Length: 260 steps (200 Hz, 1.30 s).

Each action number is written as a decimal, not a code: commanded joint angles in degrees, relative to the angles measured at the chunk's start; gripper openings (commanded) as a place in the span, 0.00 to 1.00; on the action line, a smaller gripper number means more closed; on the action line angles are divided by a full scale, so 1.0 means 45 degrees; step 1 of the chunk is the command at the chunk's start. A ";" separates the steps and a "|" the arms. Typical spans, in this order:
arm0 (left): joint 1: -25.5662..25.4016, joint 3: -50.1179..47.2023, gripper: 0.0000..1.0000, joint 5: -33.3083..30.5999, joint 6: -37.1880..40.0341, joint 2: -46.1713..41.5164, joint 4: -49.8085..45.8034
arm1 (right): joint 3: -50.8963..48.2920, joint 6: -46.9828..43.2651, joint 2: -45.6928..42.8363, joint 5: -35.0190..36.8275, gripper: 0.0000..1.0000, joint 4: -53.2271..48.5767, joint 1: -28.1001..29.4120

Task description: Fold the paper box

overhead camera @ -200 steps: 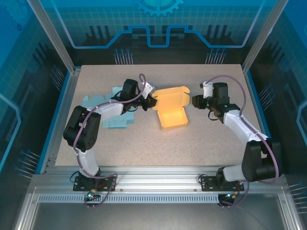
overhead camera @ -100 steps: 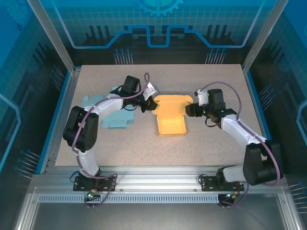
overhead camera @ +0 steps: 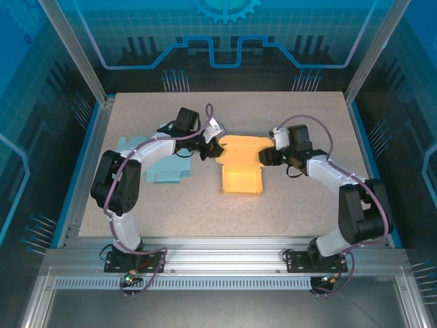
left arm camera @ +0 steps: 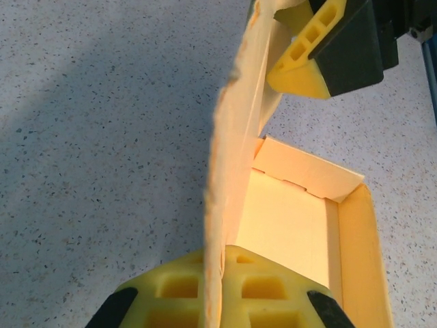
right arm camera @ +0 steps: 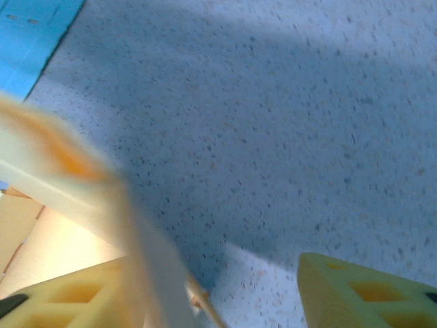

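The orange paper box (overhead camera: 241, 174) lies half-folded at mid-table, its tray open upward. My left gripper (overhead camera: 211, 147) is shut on the left end of the box's back flap. In the left wrist view that flap (left arm camera: 232, 157) runs up edge-on from between my yellow fingers (left arm camera: 171, 287), with the tray floor (left arm camera: 290, 225) to its right. My right gripper (overhead camera: 265, 156) is at the box's right side. In the right wrist view its jaws stand apart, a blurred flap (right arm camera: 102, 198) lies against the left finger (right arm camera: 65, 294), and the other finger (right arm camera: 369, 290) is clear of it.
A flat light-blue cardboard blank (overhead camera: 164, 171) lies under and beside the left arm, its corner also in the right wrist view (right arm camera: 34, 31). Speckled tabletop (overhead camera: 300, 198) lies open in front of and behind the box. Metal frame posts and blue walls ring the table.
The right gripper has moved left up to the box's right side, its jaws widening then narrowing a little. The box has settled slightly nearer and its back flap lies lower. The left grip holds.
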 commanded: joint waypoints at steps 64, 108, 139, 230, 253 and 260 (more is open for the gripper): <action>0.0060 -0.0297 0.22 -0.1753 -0.1666 -0.0019 0.1234 | 0.0440 0.0086 0.0082 0.0752 0.21 0.0237 0.0792; -0.0060 -0.1349 0.24 -0.3452 -0.2711 -0.0958 0.2058 | 0.0353 -0.0299 -0.0266 0.2450 0.10 0.0435 0.1575; -0.0066 -0.1990 0.21 -0.4168 -0.2677 -0.1383 0.2278 | 0.0608 -0.0613 -0.0254 0.2831 0.10 0.0423 0.1872; -0.1016 -0.2760 0.00 -0.6681 -0.3969 -0.2605 0.4190 | 0.0933 0.0060 -0.0276 0.5183 0.16 0.1141 0.3013; -0.1749 -0.3050 0.00 -0.8431 -0.4592 -0.2505 0.5124 | 0.1104 0.1010 0.0100 0.5861 0.22 0.1371 0.3202; -0.1940 -0.3158 0.00 -0.8888 -0.4828 -0.2408 0.5458 | 0.1117 0.1229 0.0255 0.5945 0.23 0.1440 0.3248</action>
